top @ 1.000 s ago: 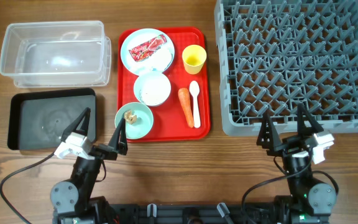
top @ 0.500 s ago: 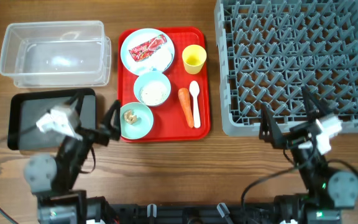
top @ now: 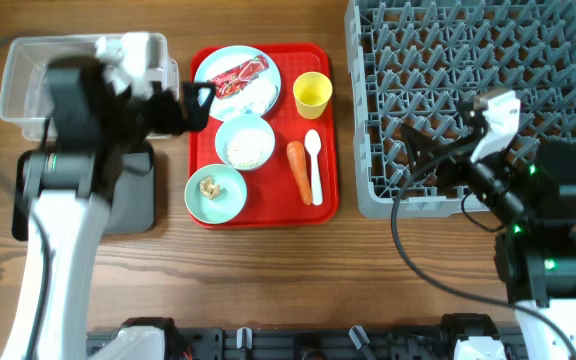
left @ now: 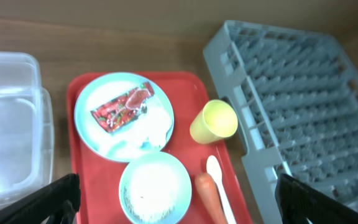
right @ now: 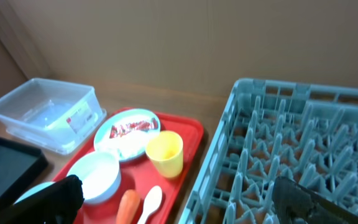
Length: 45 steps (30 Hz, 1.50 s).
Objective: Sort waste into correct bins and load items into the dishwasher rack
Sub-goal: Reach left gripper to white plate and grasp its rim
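Overhead: L gripper (top: 196, 105), wide open & empty, hangs by red tray (top: 268, 205), R gripper (top: 405, 158) likewise over rack (top: 468, 60); L wrist: wrapper (top: 238, 76) on plate (top: 220, 60) ahead, so approach step, next descend & pinch it; R wrist: nothing held.

1. Left arm (top: 56, 245): white long link, black joint housing, white block at the wrist; motion-blurred.
2. Right arm (top: 553, 200): black housings, white wrist block, small green lights (top: 515, 229).
3. Thin black cables (top: 394, 232) loop off both arms.
4. Fingers (left: 51, 200): black, matte, tapered.
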Each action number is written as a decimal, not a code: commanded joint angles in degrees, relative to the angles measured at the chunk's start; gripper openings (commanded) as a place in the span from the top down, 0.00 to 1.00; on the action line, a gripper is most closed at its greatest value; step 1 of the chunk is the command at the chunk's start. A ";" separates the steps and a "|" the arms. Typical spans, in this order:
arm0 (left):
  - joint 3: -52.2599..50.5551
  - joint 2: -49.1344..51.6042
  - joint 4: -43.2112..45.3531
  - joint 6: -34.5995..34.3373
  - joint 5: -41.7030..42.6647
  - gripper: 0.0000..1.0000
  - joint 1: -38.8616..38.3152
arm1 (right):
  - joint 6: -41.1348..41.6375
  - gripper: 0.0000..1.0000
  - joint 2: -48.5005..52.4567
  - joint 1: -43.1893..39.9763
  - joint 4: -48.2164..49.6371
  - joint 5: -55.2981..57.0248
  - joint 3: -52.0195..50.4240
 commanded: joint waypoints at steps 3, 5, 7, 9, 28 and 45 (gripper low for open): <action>21.29 20.85 -17.16 4.92 -18.27 0.00 -6.56 | -1.33 0.00 3.30 -0.15 -2.86 -1.40 2.91; 24.63 26.38 -18.69 4.92 -20.24 0.00 -7.43 | -1.36 0.00 3.39 -0.15 -2.91 -1.36 2.91; 24.87 30.29 -15.93 4.87 -20.09 0.00 -7.93 | -1.36 0.00 3.37 -0.15 -2.69 -1.42 2.91; 24.87 33.59 -13.55 4.28 -18.34 0.00 -8.24 | -1.14 0.00 3.39 -0.13 -3.13 -1.44 2.91; 24.87 50.05 0.90 19.76 -10.08 0.01 -10.21 | 1.49 0.00 3.78 -0.13 -6.78 -2.89 2.80; 24.87 58.95 8.61 19.91 -11.30 0.05 -10.25 | 1.53 0.00 6.29 -0.13 -6.99 -2.89 2.75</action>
